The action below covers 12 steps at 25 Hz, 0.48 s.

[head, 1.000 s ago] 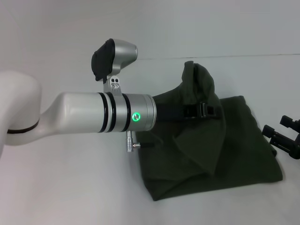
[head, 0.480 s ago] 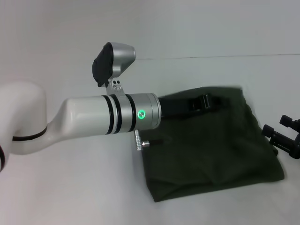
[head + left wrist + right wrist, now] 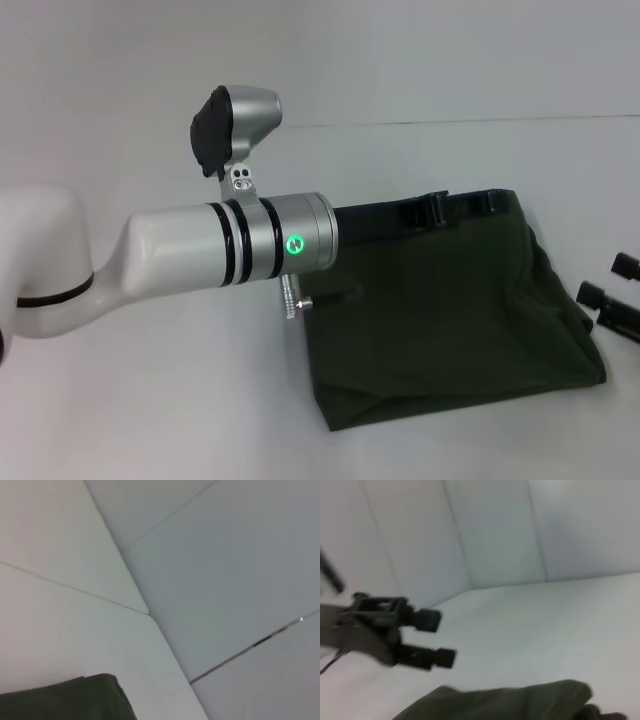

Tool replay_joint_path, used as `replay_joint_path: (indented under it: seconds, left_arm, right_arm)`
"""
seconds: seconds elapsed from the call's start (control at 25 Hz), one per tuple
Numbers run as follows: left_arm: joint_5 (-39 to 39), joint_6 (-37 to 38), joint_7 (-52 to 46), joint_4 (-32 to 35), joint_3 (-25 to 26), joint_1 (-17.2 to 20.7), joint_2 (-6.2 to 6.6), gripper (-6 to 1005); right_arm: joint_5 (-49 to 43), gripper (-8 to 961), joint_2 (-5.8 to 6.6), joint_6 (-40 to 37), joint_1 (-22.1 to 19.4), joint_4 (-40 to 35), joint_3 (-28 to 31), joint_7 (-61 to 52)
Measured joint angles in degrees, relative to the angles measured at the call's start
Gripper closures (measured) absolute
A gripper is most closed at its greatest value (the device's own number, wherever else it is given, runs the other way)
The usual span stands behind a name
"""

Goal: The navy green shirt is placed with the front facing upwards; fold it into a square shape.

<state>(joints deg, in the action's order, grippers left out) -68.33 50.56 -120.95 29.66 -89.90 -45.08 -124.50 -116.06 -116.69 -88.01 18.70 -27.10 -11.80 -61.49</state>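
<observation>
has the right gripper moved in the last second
Yes. The right gripper has pulled back toward the head view's right edge, away from the folded shirt.

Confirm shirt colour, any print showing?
The shirt is plain dark olive green with no print showing, folded flat on the table; clearest in the head view.

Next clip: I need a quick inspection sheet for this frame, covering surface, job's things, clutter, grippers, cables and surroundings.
Surface: plain white tabletop, bare where visible.
Job's things: dark olive-green cotton shirt, folded into a rough square, lying flat; no lettering visible on the upturned side.
Clutter: nothing seen.
Grippers: left gripper at the shirt's far edge, jaws apart in the right wrist view, holding nothing; right gripper at the right edge of the head view, off the shirt's right side, open.
Cables: short silver plug under the left arm's wrist; thin black cable at the left gripper.
Surroundings: white panelled walls behind the table.
</observation>
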Motion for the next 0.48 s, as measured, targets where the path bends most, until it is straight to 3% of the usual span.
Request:
replay_joint_path:
  seconds: [0.16, 0.32, 0.48]
  left_arm:
    - [-0.35, 2.89, 4.46, -0.03, 2.04, 0.69, 0.26, 243]
    - [-0.40, 7.00, 8.53, -0.11, 7.50, 2.84, 0.32, 153]
    - [-0.49, 9.71, 10.09, 0.12, 11.78, 5.21, 0.52, 86]
  right_arm:
    - [-3.46, 160, -1.31, -3.33, -0.03, -4.01, -1.31, 0.03]
    - [-5.85, 160, -2.97, -7.99, 0.03, -6.69, -4.13, 0.85]
    - [-6.44, 160, -3.11, -10.50, -0.04, -6.42, -7.58, 1.11]
